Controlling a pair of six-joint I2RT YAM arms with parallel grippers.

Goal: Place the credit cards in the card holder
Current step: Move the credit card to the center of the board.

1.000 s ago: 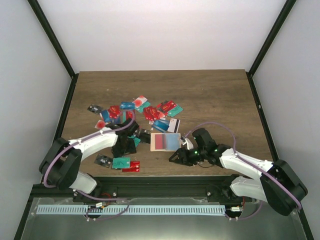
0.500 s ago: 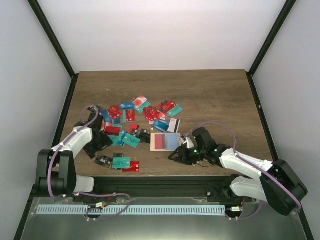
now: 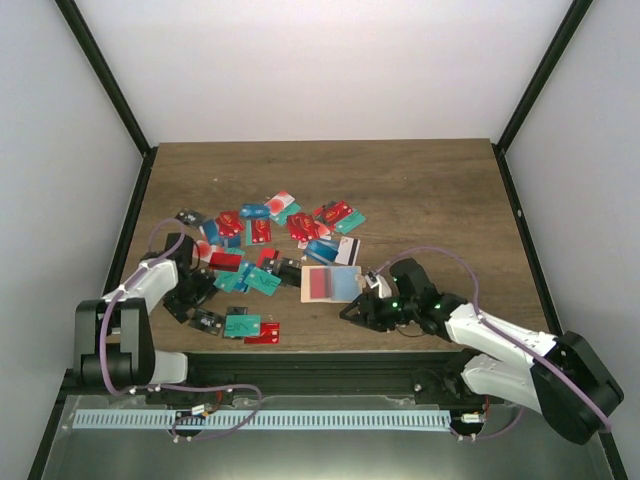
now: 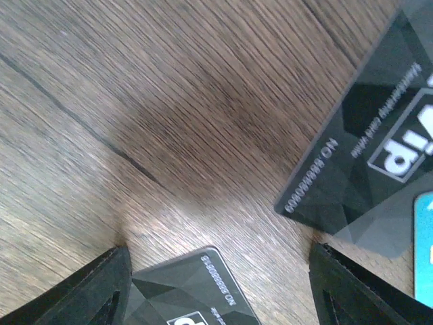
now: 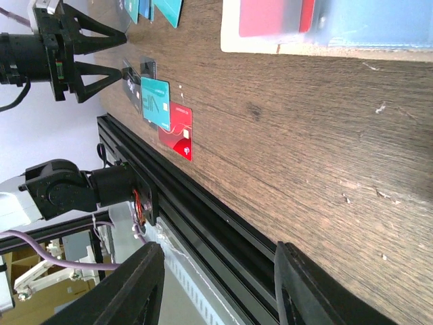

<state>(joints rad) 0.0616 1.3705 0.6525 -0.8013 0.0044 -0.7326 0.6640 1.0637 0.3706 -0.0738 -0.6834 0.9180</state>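
The tan card holder (image 3: 329, 299) lies open mid-table with a red card (image 3: 319, 283) and a blue card (image 3: 346, 282) on it. Its edge (image 5: 252, 46) also shows at the top of the right wrist view. Several more credit cards (image 3: 262, 232) are scattered behind and to the left. My left gripper (image 3: 189, 297) is open low over the table at the left. A black card (image 4: 193, 292) lies flat between its fingers (image 4: 91, 292), and a second black card (image 4: 369, 152) lies just ahead. My right gripper (image 3: 351, 312) is open and empty near the front edge, right of the holder.
A teal card (image 3: 241, 325) and a red card (image 3: 263, 334) lie by the front edge, beside a black card (image 3: 207, 322). The black front rail (image 5: 223, 230) runs along the table's front edge. White walls enclose the table.
My left arm has swung away from the card holder to the left side and come down over the black cards, its fingers opening wider. The right arm has barely moved.
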